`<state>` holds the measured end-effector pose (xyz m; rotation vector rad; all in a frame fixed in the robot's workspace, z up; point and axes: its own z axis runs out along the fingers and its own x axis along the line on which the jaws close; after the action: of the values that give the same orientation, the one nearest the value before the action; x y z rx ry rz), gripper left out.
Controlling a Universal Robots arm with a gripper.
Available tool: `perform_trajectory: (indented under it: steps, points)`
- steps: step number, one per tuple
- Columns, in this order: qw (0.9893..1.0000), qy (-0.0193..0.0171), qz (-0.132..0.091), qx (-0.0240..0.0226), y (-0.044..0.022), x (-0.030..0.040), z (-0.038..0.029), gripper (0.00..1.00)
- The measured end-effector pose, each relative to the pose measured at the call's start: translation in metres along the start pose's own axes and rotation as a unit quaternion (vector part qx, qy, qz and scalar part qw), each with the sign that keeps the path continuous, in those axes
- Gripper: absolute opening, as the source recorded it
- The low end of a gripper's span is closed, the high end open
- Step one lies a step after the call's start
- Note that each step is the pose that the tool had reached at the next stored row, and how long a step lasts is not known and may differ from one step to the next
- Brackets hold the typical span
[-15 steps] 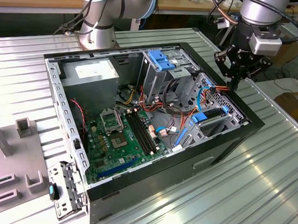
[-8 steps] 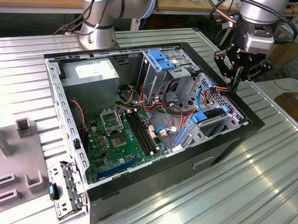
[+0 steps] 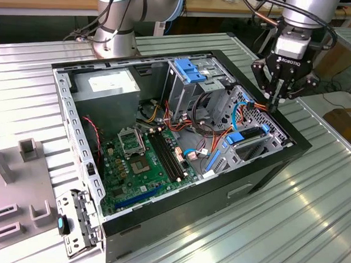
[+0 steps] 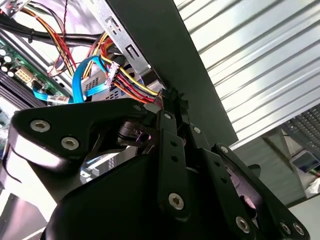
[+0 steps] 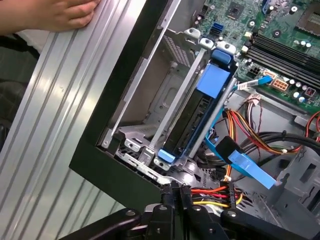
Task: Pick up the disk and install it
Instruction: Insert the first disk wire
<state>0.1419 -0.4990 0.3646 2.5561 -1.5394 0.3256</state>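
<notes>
Arm: the arm (image 3: 305,11) comes down over the computer case (image 3: 177,217) at the corner on the exterior view's right. Its wrist is close to upright and the gripper (image 3: 274,104) points down at the case's rim.
Arm base: it stands on the bench (image 3: 300,232) just behind the case's far wall.
Gripper: the fingers are drawn together. In both wrist views their tips pinch a black plug (image 5: 173,187) just inside the case's edge.
Wire bundle: red, yellow, orange and black wires (image 5: 212,193) run from that plug into the case.
Disk: the disk (image 5: 192,120) is free of the gripper. It sits on edge in the drive cage (image 5: 165,90) at the case's near-gripper corner, a blue rail along its side and a blue tab at each end.
Blue cable: a flat blue cable (image 5: 250,169) lies inside the case, just beside the disk and near the wire bundle.
Motherboard: the green board (image 3: 138,165) covers the case's floor, well apart from the gripper.
Person's hand: in the first wrist view a hand (image 5: 55,12) rests on the bench outside the case's black wall.
</notes>
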Motion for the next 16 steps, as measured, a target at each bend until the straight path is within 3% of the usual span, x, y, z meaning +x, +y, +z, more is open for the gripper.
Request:
perform_trajectory:
  steps: [4, 6, 8, 11, 14, 16]
  points:
    - [0.9998, 0.0000, 0.019, -0.0051, -0.0003, -0.0006, -0.0002, 0.16]
    - [0.9996, 0.0001, 0.026, -0.0071, 0.0033, -0.0030, -0.0008, 0.16]
    - [0.9989, -0.0001, 0.044, -0.0119, 0.0057, -0.0043, -0.0010, 0.16]
    - [0.9983, -0.0001, 0.056, -0.0152, 0.0061, -0.0046, -0.0012, 0.16]
    - [0.9967, -0.0004, 0.078, -0.0208, 0.0060, -0.0047, -0.0007, 0.16]
    - [0.9943, -0.0006, 0.103, -0.0274, 0.0060, -0.0048, -0.0002, 0.16]
